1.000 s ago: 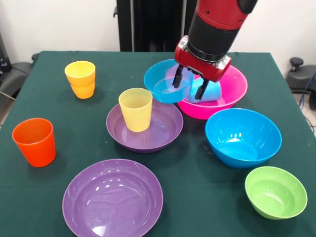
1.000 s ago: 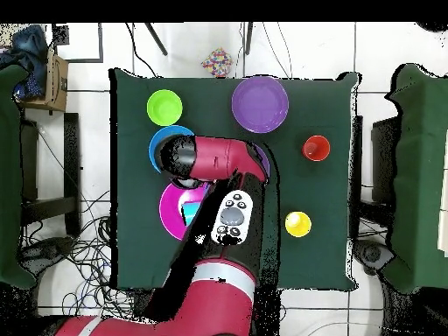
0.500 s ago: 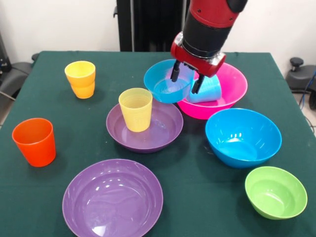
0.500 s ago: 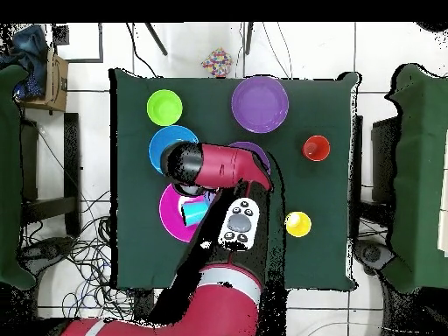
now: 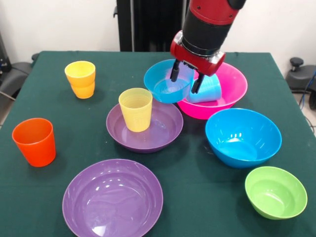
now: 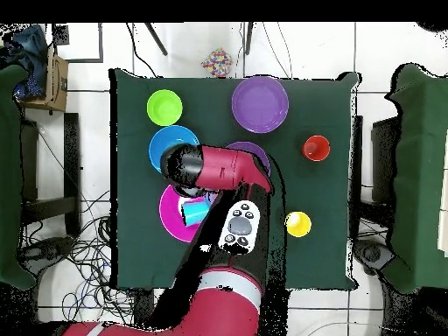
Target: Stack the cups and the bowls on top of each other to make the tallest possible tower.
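Green cloth covers our bench (image 5: 59, 54). We see the claw (image 5: 185, 83) spread above the small blue bowl (image 5: 165, 84), beside 1 light blue cup (image 5: 207, 91) lying in the pink bowl (image 5: 232, 91).

Pink bowl (image 5: 232, 91), light blue cup (image 5: 210, 90), green tablecloth (image 5: 59, 108).

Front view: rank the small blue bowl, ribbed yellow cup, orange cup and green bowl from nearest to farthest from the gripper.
1. Small blue bowl, right under the gripper.
2. Ribbed yellow cup, lower left, in a purple bowl.
3. Green bowl, bottom right.
4. Orange cup, far left.
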